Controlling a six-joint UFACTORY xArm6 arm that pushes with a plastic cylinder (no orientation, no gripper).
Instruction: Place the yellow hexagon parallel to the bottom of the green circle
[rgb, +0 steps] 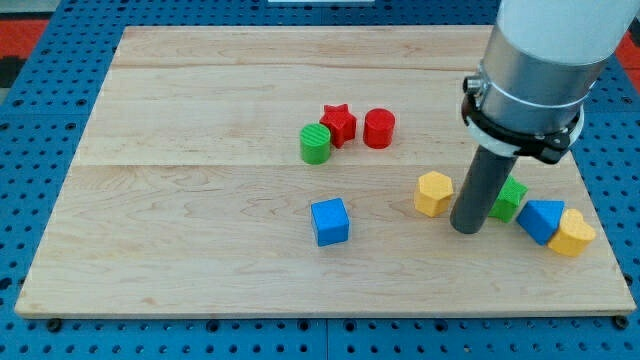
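Note:
The yellow hexagon (433, 193) lies on the wooden board (200, 230), right of centre. The green circle (315, 144) stands near the board's middle, up and to the left of the hexagon. My tip (466, 229) rests on the board just to the right of the yellow hexagon and slightly below it, close to it; I cannot tell whether it touches. The dark rod hides part of a green block (510, 200) behind it.
A red star (339, 125) touches the green circle's right side, with a red cylinder (379, 129) beside it. A blue cube (330, 222) lies below the green circle. At the right edge lie a blue block (541, 220) and a yellow block (572, 234).

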